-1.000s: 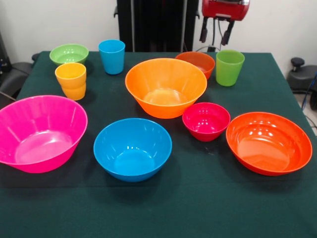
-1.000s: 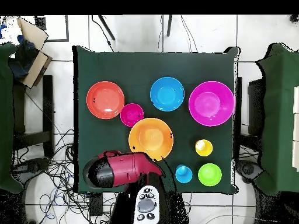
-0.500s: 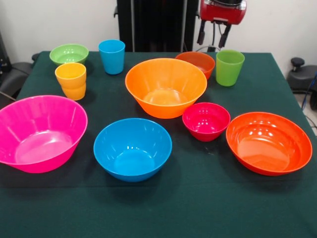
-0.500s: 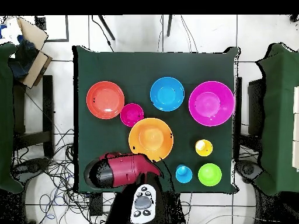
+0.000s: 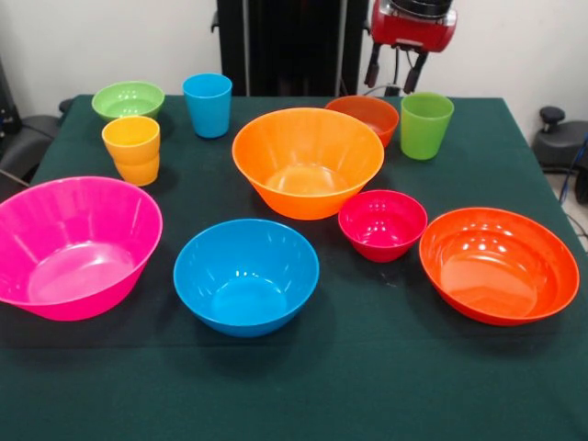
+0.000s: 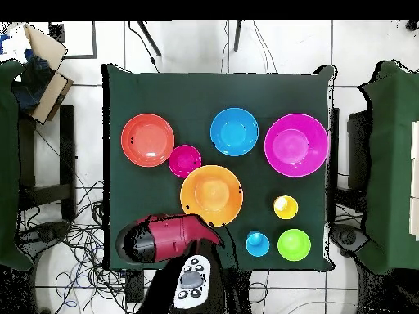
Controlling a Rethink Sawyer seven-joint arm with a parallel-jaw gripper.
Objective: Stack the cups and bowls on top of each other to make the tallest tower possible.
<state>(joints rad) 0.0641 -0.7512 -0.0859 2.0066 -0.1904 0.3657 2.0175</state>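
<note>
The claw [image 5: 394, 69] has sunk a little over the last second, its two fingers spread and empty above the green cup [image 5: 426, 125] and small orange-red bowl [image 5: 364, 117]. Everything sits unstacked on the table [image 5: 386, 386]; no tower started.

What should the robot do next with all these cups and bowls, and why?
Probably lower the pincer onto the green cup just below it and grip its rim. Nothing is stacked yet: every bowl and cup stands alone on the table. The pincer hangs open and empty above the far edge, so that cup looks like the nearest thing to pick up.
</note>
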